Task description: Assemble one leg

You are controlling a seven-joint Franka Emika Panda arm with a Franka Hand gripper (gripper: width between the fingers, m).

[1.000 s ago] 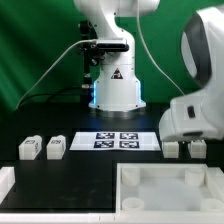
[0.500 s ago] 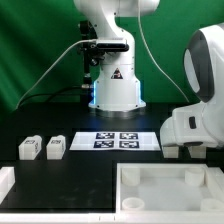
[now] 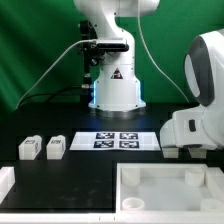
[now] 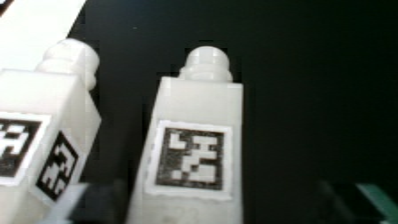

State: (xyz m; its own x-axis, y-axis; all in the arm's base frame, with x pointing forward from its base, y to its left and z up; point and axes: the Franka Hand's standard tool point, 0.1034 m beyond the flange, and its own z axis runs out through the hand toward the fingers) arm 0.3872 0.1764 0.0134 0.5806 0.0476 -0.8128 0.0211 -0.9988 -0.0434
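Note:
Two legs show in the wrist view: small white blocks with a rounded peg on one end and a black-and-white tag on the face. One leg (image 4: 196, 140) lies between the fingers of my open gripper (image 4: 222, 205); the dark fingertips (image 4: 93, 205) stand apart on either side of it. The second leg (image 4: 36, 125) lies close beside it. In the exterior view my gripper (image 3: 188, 150) is low over the table at the right, and the arm's white hand hides most of these two legs. Two more legs (image 3: 28, 149) (image 3: 55, 147) stand at the left.
The marker board (image 3: 118, 140) lies in the middle in front of the robot base (image 3: 115, 90). The large white tray-like piece (image 3: 165, 190) with corner sockets fills the front right. Another white part (image 3: 5, 185) sits at the front left edge.
The hand has come down over the two legs at the right, and now covers more of them. The legs at the left have not moved.

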